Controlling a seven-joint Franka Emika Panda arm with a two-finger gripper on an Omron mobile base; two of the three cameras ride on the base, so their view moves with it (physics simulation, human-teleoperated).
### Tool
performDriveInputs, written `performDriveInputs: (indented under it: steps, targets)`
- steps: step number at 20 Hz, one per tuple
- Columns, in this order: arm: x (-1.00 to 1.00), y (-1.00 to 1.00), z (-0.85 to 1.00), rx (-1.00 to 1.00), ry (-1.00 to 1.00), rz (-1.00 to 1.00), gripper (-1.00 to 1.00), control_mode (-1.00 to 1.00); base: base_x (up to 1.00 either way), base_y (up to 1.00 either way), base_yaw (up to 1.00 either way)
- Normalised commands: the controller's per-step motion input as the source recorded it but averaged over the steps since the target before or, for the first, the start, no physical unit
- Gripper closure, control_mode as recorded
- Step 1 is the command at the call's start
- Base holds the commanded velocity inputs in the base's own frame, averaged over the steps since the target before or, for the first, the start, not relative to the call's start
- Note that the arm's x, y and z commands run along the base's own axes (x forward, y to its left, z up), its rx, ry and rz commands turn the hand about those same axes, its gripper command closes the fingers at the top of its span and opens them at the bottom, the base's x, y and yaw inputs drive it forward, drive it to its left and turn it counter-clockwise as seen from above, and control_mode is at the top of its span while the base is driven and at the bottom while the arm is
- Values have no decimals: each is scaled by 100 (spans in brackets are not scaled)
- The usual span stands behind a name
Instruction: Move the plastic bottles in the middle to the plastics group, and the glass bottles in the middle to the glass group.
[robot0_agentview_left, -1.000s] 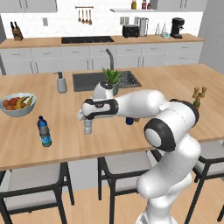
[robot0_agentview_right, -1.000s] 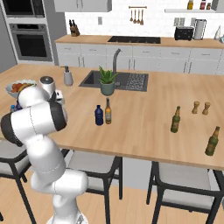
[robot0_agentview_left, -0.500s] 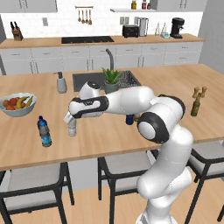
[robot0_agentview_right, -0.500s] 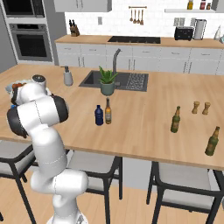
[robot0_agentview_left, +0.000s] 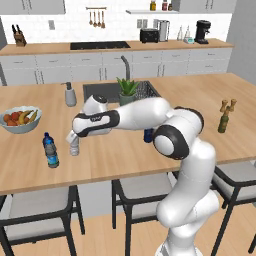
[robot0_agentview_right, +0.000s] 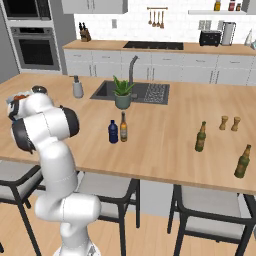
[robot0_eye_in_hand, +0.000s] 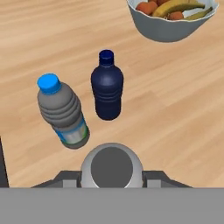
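My gripper (robot0_agentview_left: 75, 139) is shut on the clear greyish bottle (robot0_agentview_left: 75, 148), low over the counter's left part. In the hand view its round cap (robot0_eye_in_hand: 111, 166) sits between my fingers (robot0_eye_in_hand: 65, 176). Just ahead stand a blue-labelled water bottle with a blue cap (robot0_eye_in_hand: 63, 112) and a dark navy bottle (robot0_eye_in_hand: 107, 91); from the left base view they overlap as one shape (robot0_agentview_left: 49, 150). The squat navy bottle (robot0_agentview_right: 113, 132) and the amber bottle (robot0_agentview_right: 123, 127) stand side by side mid-counter. The dark green bottle (robot0_agentview_left: 223, 120) stands far right.
A fruit bowl (robot0_agentview_left: 20, 120) sits left of the water bottles. A grey soap dispenser (robot0_agentview_left: 70, 95), a potted plant (robot0_agentview_right: 122, 95) and the sink (robot0_agentview_right: 145, 92) lie behind. A second green bottle (robot0_agentview_right: 243, 162) and two tan shakers (robot0_agentview_right: 229, 123) stand at the right.
My arm has swung left across the counter, carrying the clear greyish bottle from the middle to just beside the blue-labelled water bottle.
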Motion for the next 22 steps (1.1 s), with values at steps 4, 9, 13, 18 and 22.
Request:
performDriveInputs:
  steps: [4, 9, 13, 18, 22]
  targets:
    - [21, 10, 0, 0, 0, 6, 100, -100, 0, 0, 0]
    - [19, 9, 0, 0, 0, 5, 100, -100, 0, 0, 0]
    - [21, 8, 0, 0, 0, 4, 100, -100, 0, 0, 0]
    - [20, 12, 0, 0, 0, 3, 100, -100, 0, 0, 0]
    - [11, 13, 0, 0, 0, 3, 100, -100, 0, 0, 0]
